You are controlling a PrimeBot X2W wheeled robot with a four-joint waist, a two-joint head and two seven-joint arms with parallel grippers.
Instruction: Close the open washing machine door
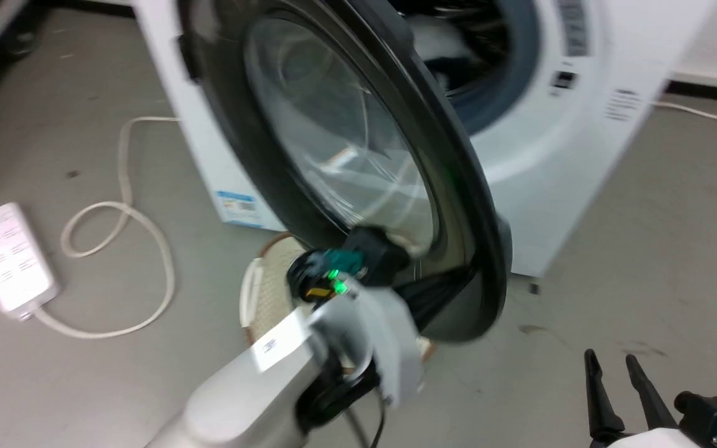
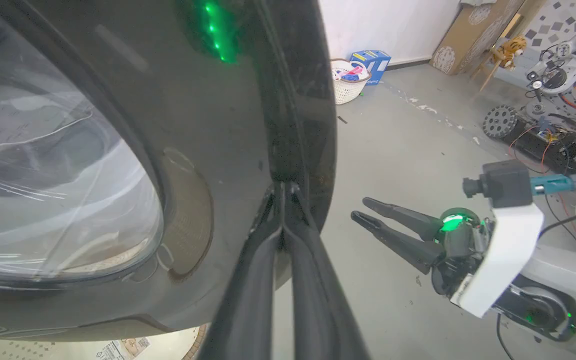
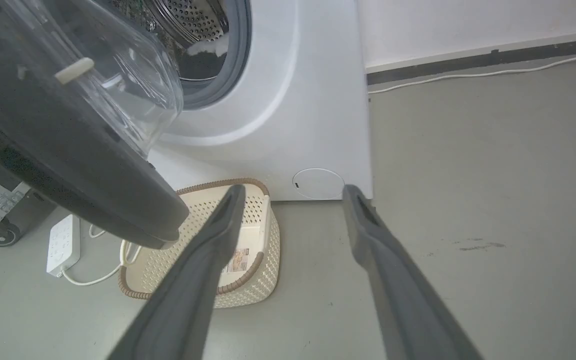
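Observation:
The washing machine door (image 1: 358, 155) stands open, its glossy black rim and bulging glass window (image 2: 43, 190) facing me. Behind it is the white washing machine (image 1: 557, 155) with its steel drum (image 3: 193, 20) and grey gasket (image 3: 240, 55). My left gripper (image 2: 283, 189) is shut, and its joined fingertips touch the outer face of the door's black rim near the lower edge (image 1: 452, 280). My right gripper (image 1: 611, 358) is open above the floor to the right of the door, holding nothing. The right wrist view looks between its fingers (image 3: 218, 240) at the round filter cap (image 3: 318, 183).
A cream perforated basket (image 3: 248, 240) sits on the floor under the door, in front of the washer. A white power strip (image 1: 10, 258) and its looped cable (image 1: 147, 230) lie to the left. Across the room beyond the door are another basket (image 2: 349, 82), a blue box (image 2: 373, 62) and robot equipment (image 2: 558, 115).

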